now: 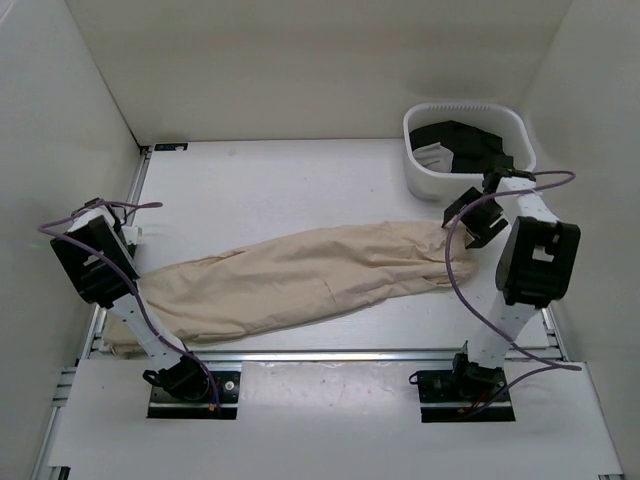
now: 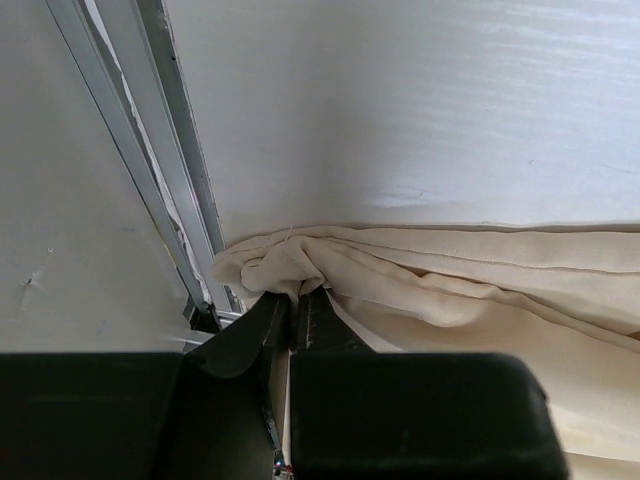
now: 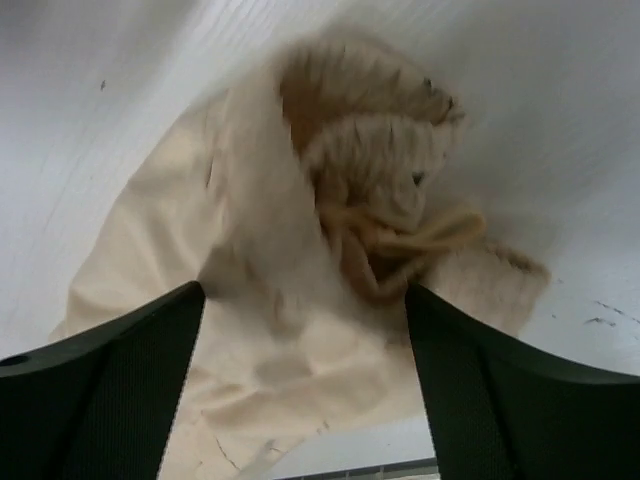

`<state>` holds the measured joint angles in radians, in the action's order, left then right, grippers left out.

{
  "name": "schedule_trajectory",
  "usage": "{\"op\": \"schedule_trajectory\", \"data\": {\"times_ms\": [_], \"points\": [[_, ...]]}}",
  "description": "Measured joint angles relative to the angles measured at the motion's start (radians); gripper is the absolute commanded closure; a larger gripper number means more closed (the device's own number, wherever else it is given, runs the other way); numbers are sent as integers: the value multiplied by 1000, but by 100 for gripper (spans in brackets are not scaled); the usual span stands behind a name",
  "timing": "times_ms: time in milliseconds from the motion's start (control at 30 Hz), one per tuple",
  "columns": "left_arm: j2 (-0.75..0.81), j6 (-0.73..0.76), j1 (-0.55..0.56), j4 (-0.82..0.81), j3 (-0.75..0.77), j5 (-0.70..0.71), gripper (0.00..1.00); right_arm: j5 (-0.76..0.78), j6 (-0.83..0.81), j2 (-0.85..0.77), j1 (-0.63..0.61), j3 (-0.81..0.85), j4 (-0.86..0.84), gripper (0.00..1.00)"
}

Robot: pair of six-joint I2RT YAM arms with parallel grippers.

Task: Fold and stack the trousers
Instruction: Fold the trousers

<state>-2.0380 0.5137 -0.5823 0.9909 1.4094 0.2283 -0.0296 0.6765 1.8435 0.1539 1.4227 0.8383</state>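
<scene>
The beige trousers [image 1: 300, 275] lie stretched across the table from near left to mid right. My left gripper [image 2: 296, 298] is shut on the bunched leg-end fabric [image 2: 285, 262] at the table's left edge. My right gripper [image 3: 305, 300] is open, its fingers [image 3: 470, 370] wide apart over the waistband end with its drawstring [image 3: 400, 240]. In the top view the right gripper [image 1: 473, 222] hovers at the trousers' right end. The left gripper's tips are hidden under the arm there.
A white basket [image 1: 420, 170] holding black clothing [image 1: 465, 140] stands at the back right, just behind the right gripper. An aluminium rail [image 2: 170, 190] runs along the table's left edge beside the left gripper. White walls enclose three sides.
</scene>
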Motion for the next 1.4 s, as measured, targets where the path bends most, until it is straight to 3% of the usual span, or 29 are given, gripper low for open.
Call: {"op": "schedule_trajectory", "data": {"times_ms": [33, 100, 200, 333, 433, 567, 667, 767, 867, 900, 1000, 1100, 1233, 1400], "points": [[0, 0, 0, 1, 0, 1, 84, 6, -10, 33, -3, 24, 13, 1], [0, 0, 0, 2, 2, 1, 65, 42, -41, 57, -16, 64, 33, 1], [1, -5, 0, -2, 1, 3, 55, 120, -71, -33, -48, 60, 33, 1], [7, -6, 0, -8, 0, 4, 46, 213, -69, -286, -74, -79, 32, 4], [11, -6, 0, -13, 0, 1, 45, 280, -32, -389, -69, -202, 50, 4], [39, -2, 0, -13, -1, 2, 45, 293, 17, -375, -55, -399, 32, 5], [96, 13, 0, -17, -26, 6, 37, 280, 41, -330, -36, -462, 18, 7], [183, 39, 0, -15, -89, 25, 33, 272, 52, -272, -14, -447, -24, 16], [286, 72, 0, -2, -172, 48, 31, 262, 52, -209, 0, -431, -73, 47], [320, 84, 0, 7, -198, 56, 29, 258, 52, -194, 2, -430, -86, 67], [425, 127, 0, 22, -278, 80, 26, 252, 52, -168, 3, -430, -109, 85], [514, 166, 0, 31, -361, 108, 23, 254, 50, -167, 3, -430, -109, 88], [600, 207, 0, 41, -495, 120, 22, 259, 43, -193, 3, -427, -84, 100], [576, 216, 0, 1, -671, 128, 27, 264, 35, -338, 3, -350, 22, 100]]}}
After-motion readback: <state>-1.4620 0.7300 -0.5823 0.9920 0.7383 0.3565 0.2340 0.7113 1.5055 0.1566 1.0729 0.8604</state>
